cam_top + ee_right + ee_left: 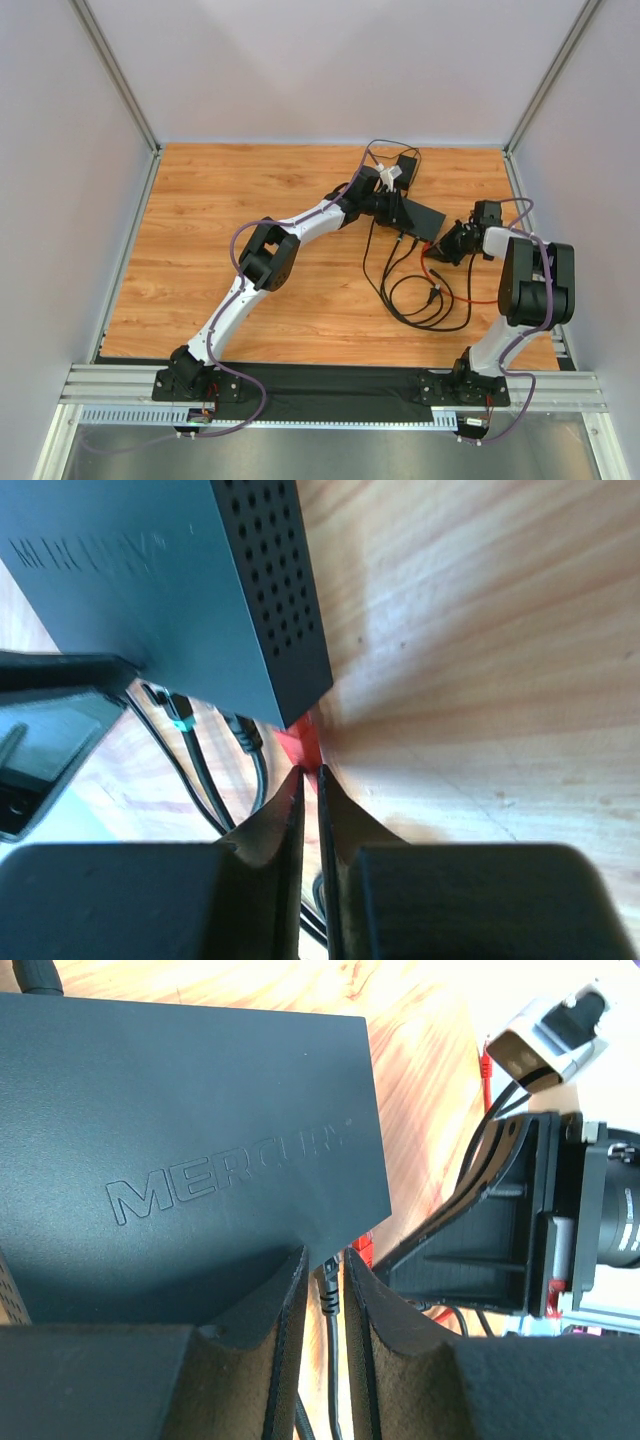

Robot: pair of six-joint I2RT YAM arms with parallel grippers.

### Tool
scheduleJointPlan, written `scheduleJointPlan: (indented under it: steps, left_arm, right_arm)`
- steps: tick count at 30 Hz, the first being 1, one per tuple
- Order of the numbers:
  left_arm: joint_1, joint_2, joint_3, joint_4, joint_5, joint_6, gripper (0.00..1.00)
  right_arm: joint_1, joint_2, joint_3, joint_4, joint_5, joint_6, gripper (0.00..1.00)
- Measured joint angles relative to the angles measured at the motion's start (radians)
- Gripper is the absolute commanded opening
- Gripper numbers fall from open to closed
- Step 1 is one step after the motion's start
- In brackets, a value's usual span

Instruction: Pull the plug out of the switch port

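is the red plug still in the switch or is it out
Still in. The red plug sits against the switch at its port edge, the right pincer nearly closed just below it.

Wooden tabletop (250,190) carries small black adapter brick (407,165) near far edge; loose black cables (420,295) coil nearer.

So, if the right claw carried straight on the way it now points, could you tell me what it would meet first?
Most likely the red plug at the corner of the switch. In the right wrist view the right claw is nearly shut and aimed right at it. Whether the tips already touch is unclear.
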Motion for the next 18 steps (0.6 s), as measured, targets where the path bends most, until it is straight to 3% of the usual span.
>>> scheduleJointPlan:
  steps: [4, 11, 18]
  left_arm:
    - [0.0, 0.0, 0.0, 0.0, 0.003, 0.0, 0.29]
    - [0.0, 0.0, 0.0, 0.0, 0.003, 0.0, 0.29]
    - [0.001, 0.0, -0.002, 0.006, 0.006, 0.0, 0.29]
  right_arm:
    - [0.009, -0.034, -0.034, -0.015, 0.021, -0.02, 0.02]
    - [0.011, -0.105, -0.074, -0.017, 0.088, -0.046, 0.34]
    - [0.016, -0.113, -0.058, 0.023, 0.098, -0.03, 0.44]
